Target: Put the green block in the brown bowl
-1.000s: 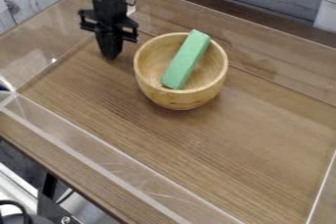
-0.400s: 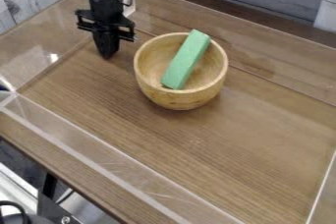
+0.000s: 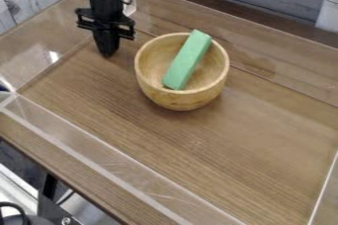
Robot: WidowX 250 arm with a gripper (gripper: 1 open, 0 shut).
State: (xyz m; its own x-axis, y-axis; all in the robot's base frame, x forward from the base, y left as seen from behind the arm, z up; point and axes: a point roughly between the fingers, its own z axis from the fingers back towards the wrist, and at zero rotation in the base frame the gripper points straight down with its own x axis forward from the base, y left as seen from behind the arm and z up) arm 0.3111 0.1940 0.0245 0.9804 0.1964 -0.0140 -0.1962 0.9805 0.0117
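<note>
The green block [image 3: 188, 58] lies slanted inside the brown bowl [image 3: 172, 97], its upper end resting against the far rim. The bowl stands on the wooden tabletop near the middle. My gripper [image 3: 109, 50] hangs pointing straight down just left of the bowl, close to the table surface, apart from the bowl. Its black fingers are shut with nothing between them.
Clear acrylic walls [image 3: 79, 142] ring the wooden table [image 3: 199, 160], with a low transparent edge along the front and left. A grey plank wall stands behind. Dark stand legs and a cable show at the lower left.
</note>
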